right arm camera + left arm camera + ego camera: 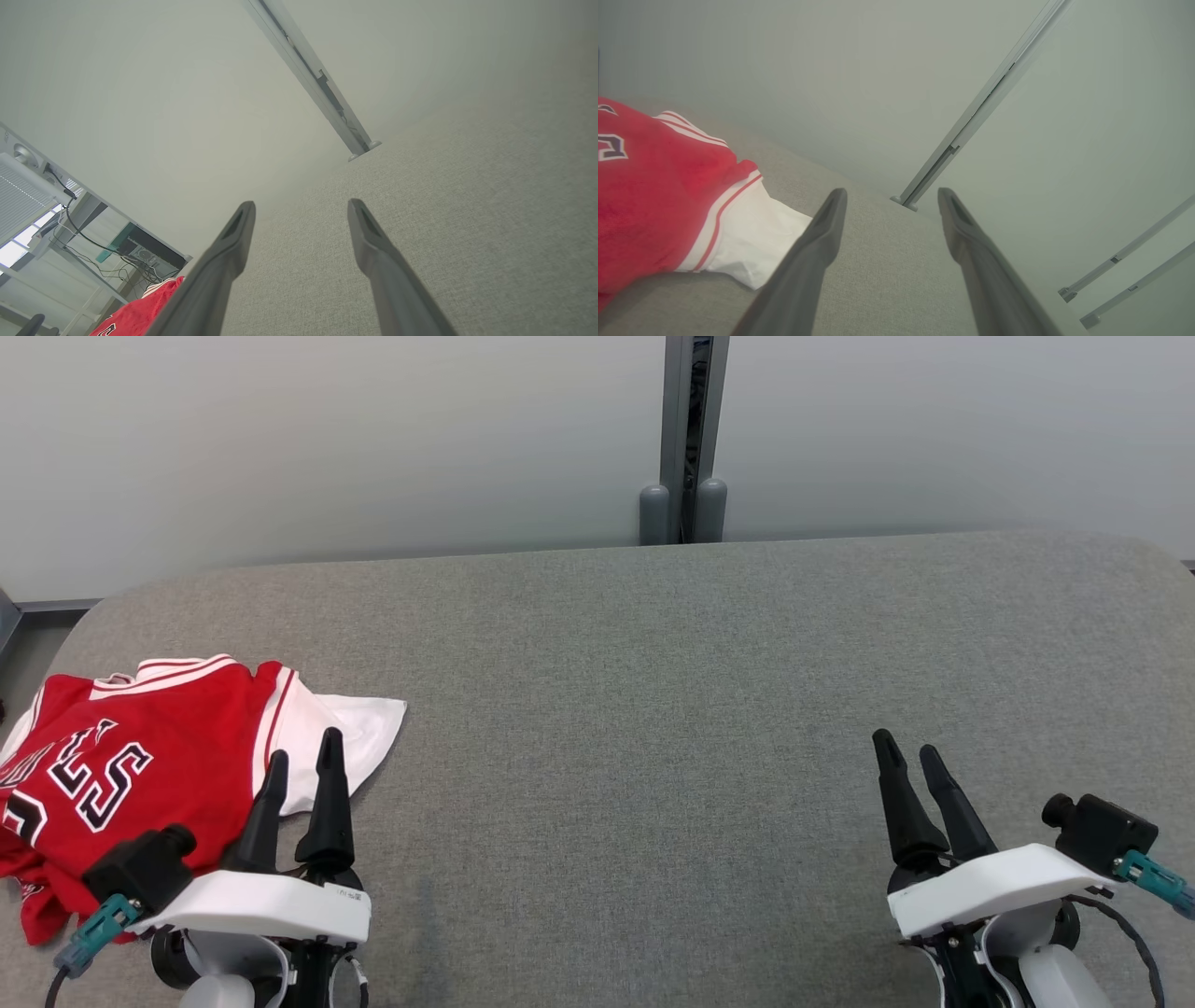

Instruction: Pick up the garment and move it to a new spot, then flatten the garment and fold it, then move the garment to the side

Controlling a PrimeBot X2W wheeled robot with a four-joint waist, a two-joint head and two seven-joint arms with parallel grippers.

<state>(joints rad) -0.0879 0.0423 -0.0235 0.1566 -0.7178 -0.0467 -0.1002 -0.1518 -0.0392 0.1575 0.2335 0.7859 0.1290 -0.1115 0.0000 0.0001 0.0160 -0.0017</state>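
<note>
From the head view, the red-and-white garment (140, 756) lies rumpled on the near left part of the grey counter (653, 709). The left tool (303, 747) sits at its white edge, fingers spread and empty. The right tool (905, 744) is well apart on the right, also spread wide and empty.

In the left wrist view, the left tool (892, 192) gapes over bare counter (887, 261), the garment (654, 196) just to its left.

In the right wrist view, the right tool (301, 203) stands wide above the counter (467, 210), and a bit of the garment (135, 312) shows at the lower left.
</note>
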